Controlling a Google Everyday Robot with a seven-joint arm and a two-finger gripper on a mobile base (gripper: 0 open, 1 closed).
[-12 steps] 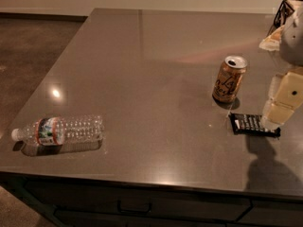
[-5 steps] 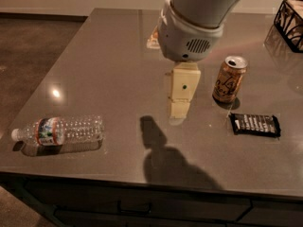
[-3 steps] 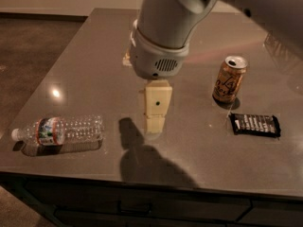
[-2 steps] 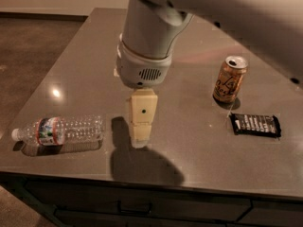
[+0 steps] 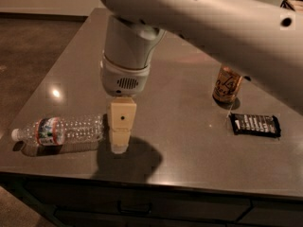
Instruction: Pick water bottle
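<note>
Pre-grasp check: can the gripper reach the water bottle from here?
Probably yes. The gripper hangs just beside the base end of the water bottle, lying on its side; nothing stands between them. The can sits well off to the other side.

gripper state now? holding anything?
Gripper: fully open; it hangs at the base end of the lying water bottle.

Bare grey tabletop [image 5: 184, 141] lay around the clear ribbed plastic water bottle [image 5: 61, 130]; only the cream gripper [image 5: 119, 144] hung beside its base, orange-brown drink can [image 5: 227, 84] and black packet [image 5: 254, 125] well apart.
</note>
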